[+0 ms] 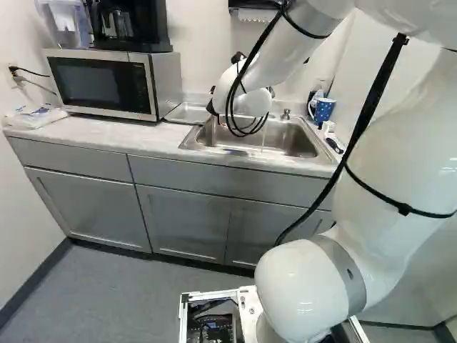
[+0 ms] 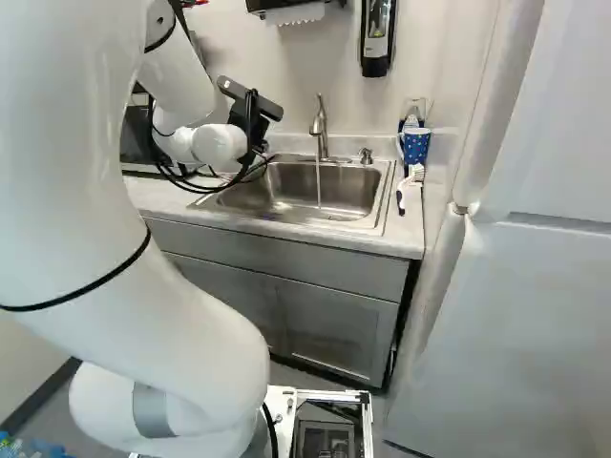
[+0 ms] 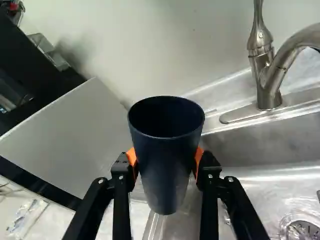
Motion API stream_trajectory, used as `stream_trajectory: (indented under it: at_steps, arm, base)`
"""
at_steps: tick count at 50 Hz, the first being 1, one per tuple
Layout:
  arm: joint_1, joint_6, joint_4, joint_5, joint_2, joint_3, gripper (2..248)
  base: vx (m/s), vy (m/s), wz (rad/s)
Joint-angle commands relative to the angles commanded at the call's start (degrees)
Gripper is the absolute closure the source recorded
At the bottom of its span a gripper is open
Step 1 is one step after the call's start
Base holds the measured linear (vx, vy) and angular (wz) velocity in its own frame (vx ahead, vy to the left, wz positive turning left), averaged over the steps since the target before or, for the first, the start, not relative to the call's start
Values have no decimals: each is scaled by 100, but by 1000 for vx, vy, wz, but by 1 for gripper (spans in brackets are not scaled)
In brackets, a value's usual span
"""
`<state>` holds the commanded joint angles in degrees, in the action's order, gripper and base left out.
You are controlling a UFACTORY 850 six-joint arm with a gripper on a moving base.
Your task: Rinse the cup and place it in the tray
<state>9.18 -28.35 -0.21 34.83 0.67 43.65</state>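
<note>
The cup (image 3: 169,170) is smooth with a soft sheen. The sink (image 2: 348,191) is shiny metal, the faucet (image 3: 267,82) satin metal. The counter (image 1: 107,136) looks smooth, the cabinet (image 1: 86,196) matt, the arm (image 1: 393,157) glossy; the towel (image 2: 298,13) is paper.

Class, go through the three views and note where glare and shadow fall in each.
Wrist view: glare streaks the steel sink; a soft shadow lies on the wall beside the black appliance; the cup is dark inside. Left base view: small highlights on the arm's glossy shell. Right base view: uneven sheen inside the sink.
</note>
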Motion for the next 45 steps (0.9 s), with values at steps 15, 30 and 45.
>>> stream_trajectory:
  at_steps: [15,30,45]
  arm:
    - [0,904,0,0,0,0,126]
    - [0,1811,0,0,0,0,126]
    - [0,2714,0,0,0,0,126]
  base:
    - [0,0,0]
    - [0,0,0]
    - [0,0,0]
